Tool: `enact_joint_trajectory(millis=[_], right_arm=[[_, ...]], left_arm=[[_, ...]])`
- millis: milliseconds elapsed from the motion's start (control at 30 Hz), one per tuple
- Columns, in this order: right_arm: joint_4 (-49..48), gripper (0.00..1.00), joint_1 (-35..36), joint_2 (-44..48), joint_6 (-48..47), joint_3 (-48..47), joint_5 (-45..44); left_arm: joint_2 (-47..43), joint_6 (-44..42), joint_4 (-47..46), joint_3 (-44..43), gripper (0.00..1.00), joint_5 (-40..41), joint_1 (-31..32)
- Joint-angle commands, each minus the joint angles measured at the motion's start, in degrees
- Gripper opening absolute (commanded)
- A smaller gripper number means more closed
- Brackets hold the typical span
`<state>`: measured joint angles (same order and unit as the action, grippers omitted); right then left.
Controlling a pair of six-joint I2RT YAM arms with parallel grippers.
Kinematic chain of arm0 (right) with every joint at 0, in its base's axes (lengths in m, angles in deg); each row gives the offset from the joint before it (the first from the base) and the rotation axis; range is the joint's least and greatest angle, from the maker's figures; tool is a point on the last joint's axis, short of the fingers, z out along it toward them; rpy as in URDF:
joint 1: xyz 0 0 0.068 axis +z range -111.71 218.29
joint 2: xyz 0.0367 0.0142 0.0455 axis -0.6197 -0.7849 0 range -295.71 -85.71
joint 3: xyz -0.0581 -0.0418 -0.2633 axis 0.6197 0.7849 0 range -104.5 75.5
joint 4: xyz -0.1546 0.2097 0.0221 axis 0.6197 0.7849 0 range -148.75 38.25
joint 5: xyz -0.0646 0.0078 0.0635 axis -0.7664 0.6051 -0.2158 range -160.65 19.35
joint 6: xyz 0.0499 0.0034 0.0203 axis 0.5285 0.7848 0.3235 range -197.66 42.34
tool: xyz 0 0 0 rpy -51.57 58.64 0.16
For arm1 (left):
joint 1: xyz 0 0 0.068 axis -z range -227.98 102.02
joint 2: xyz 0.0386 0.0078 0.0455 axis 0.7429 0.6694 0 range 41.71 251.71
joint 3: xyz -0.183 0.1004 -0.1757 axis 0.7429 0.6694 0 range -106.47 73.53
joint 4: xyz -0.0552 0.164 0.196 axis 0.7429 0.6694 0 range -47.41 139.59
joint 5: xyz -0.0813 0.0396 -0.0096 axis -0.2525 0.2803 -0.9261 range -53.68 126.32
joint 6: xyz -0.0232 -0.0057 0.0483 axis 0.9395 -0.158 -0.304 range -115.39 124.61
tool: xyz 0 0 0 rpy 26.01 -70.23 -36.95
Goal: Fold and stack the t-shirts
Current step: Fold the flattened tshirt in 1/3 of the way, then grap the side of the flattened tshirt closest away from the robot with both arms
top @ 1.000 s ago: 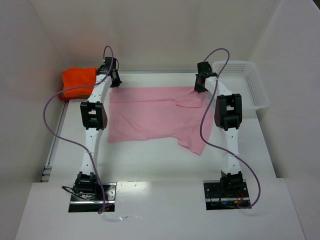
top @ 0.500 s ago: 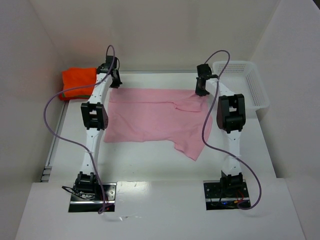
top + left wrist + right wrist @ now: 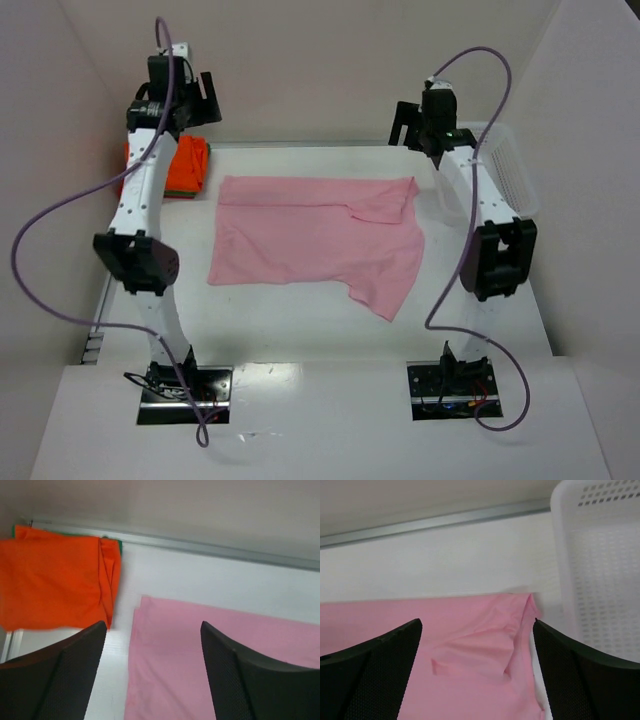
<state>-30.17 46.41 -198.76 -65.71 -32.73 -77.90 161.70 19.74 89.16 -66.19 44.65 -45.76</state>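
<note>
A pale pink t-shirt lies spread on the table, its far right sleeve folded over and one corner trailing toward the front right. It fills the lower part of both wrist views, pink t-shirt and pink t-shirt. A folded bright orange t-shirt sits at the far left on a green t-shirt, seen only as an edge. My left gripper hangs open, high over the orange t-shirt. High over the pink shirt's far right corner, my right gripper is open too. Both hold nothing.
A white plastic mesh basket stands at the far right, close to the right arm; its wall shows beside the pink shirt's corner. A metal rail runs along the table's far edge under the back wall. White side walls close in the table.
Both grippers opened, let go of the pink shirt's far edge, and rose well above the table. The shirt now rests flat; the left arm swung out to the left.
</note>
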Motion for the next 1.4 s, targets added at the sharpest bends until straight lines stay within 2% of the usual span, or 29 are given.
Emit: enact_joint_trajectory(millis=[0,33,100,167,267,300,433,600,867,1133,1200,1367], right_arm=[[-2.74,0.99,0.58,11.61,2.38,10.90,1.70],[-2.74,1.00,0.58,13.20,3.08,13.19,1.71],[-2.74,1.00,0.58,18.10,5.01,20.20,4.42],[-2.13,1.00,0.58,20.93,7.46,26.18,5.48],[-0.46,1.00,0.58,26.12,10.37,31.57,6.89],[0.24,1.00,0.58,27.35,11.42,35.06,7.42],[3.41,1.00,-0.03,34.46,15.29,44.21,7.42],[4.21,1.00,-3.37,39.75,18.55,52.14,12.95],[3.15,1.00,-4.08,41.51,22.24,59.00,14.28],[0.43,1.00,-4.08,42.04,27.34,62.35,13.13],[-0.19,1.00,-4.08,41.26,27.86,64.53,13.13],[-0.19,0.99,-4.08,40.37,29.54,66.39,11.38]], left_arm=[[-12.38,0.41,-7.88,18.21,0.85,-2.53,-0.46],[-15.10,1.20,-10.94,27.57,0.88,-4.02,-0.46],[-23.79,3.39,-12.72,35.01,0.93,-7.53,-0.46],[-26.81,4.90,-12.73,43.69,0.94,-10.17,-0.46],[-32.52,8.06,-13.25,52.85,0.97,-13.43,-0.46],[-34.01,8.07,-13.26,58.80,0.97,-14.05,-0.46],[-42.26,10.96,-12.73,69.81,0.98,-14.57,-0.46],[-46.59,13.95,-12.03,78.54,0.98,-15.37,-1.08],[-44.49,22.39,-17.82,88.03,0.90,-14.84,-1.08],[-46.93,31.86,-21.25,93.30,0.80,-5.46,-1.60],[-48.87,33.55,-22.04,94.63,0.80,-2.30,-1.60],[-48.71,34.79,-22.57,96.39,0.81,-0.87,-1.60]])
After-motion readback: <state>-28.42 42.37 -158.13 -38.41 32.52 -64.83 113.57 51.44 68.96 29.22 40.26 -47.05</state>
